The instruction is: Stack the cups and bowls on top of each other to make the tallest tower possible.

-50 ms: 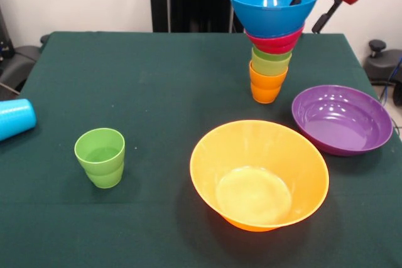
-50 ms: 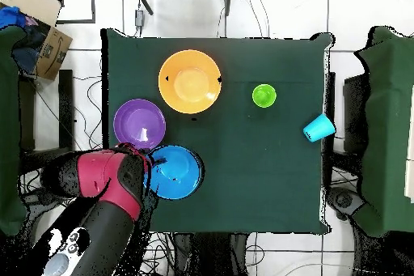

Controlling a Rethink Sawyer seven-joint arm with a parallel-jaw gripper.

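The tower stands at the table's far right: an orange cup lowest, two green cups, a red bowl and a blue bowl on top. My gripper is open astride the blue bowl's right rim, one finger inside and one outside. A large orange bowl sits near the front. A purple bowl lies to its right. A green stepped cup stands alone at the left. A light blue cup lies on its side at the table's left edge.
The green cloth table ends close behind the tower and just right of the purple bowl. A cardboard box sits off the table in the overhead view. Dark chairs flank the table's sides.
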